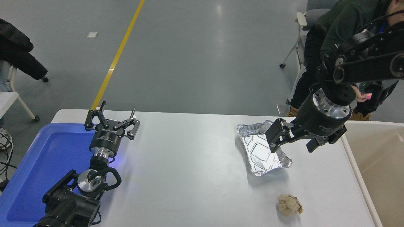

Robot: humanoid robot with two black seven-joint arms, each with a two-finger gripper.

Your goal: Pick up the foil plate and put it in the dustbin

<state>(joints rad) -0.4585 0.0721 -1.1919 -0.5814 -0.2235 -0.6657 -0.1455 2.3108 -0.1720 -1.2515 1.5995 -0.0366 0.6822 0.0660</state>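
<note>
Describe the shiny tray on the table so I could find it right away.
On the white table, look toward the right side, just left of the big beige dustbin. There sits the foil plate, partly under the right tool, whose fingers are spread open over it. It is silver, rectangular and ridged, unlike the crumpled brown paper ball nearer the camera.

Dustbin (375, 164) cut off at right and bottom edges; blue tray (38, 176) cropped at left and bottom, partly hidden behind left arm; foil plate (257, 151) right rim partly covered by right gripper (293, 145); seated person (334, 31) cropped at top.
</note>
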